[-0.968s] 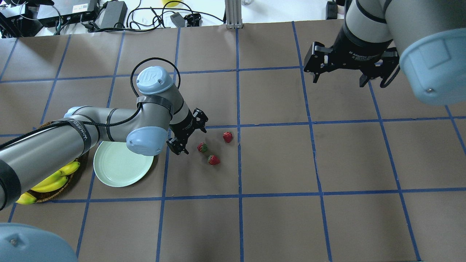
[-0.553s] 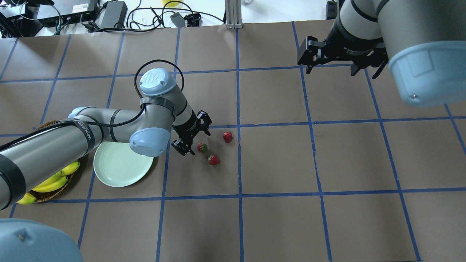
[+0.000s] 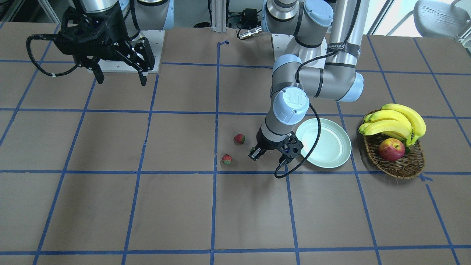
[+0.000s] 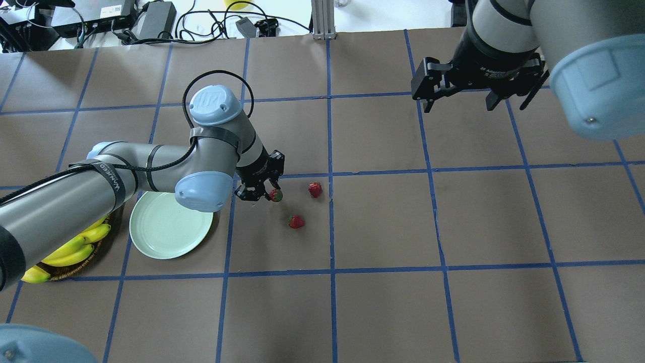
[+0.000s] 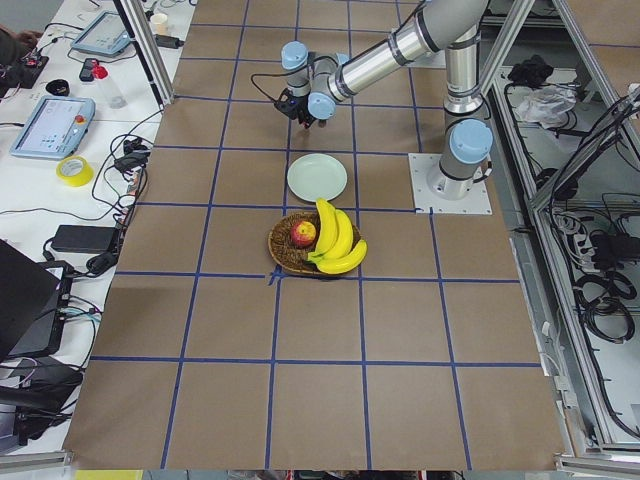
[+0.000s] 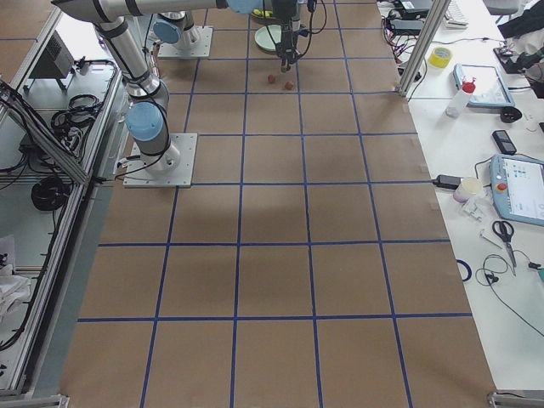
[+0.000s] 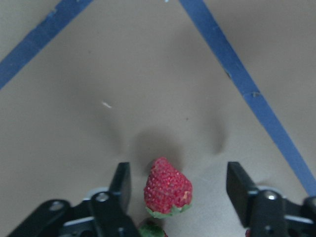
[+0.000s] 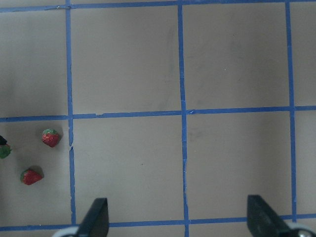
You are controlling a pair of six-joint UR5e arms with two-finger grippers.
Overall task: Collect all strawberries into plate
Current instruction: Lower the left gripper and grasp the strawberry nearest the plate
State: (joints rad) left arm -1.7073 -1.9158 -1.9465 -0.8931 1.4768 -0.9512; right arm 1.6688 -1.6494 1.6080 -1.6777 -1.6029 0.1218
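Note:
Three strawberries lie on the brown paper. My left gripper [image 4: 258,195] has closed on the nearest strawberry [image 4: 276,195], which its finger hides in the front view. In the left wrist view a strawberry [image 7: 168,190] lies between the fingers [image 7: 122,183]. The other two strawberries [image 4: 315,189] [image 4: 296,221] lie apart, just beyond it; they also show in the front view [image 3: 226,159] [image 3: 239,138]. The empty mint-green plate [image 4: 166,234] [image 3: 327,147] sits beside the left arm. My right gripper [image 4: 459,101] [image 8: 178,222] is open and empty, high over the far right.
A wicker basket [image 3: 399,170] with bananas [image 3: 395,119] and an apple [image 3: 391,149] stands just beside the plate. Cables and power bricks [image 4: 151,20] lie past the table's far edge. Blue tape lines grid the paper.
My left gripper has turned and closed on the nearest strawberry, which now sits slightly shifted. My right gripper has drifted a little at the back and stays open.

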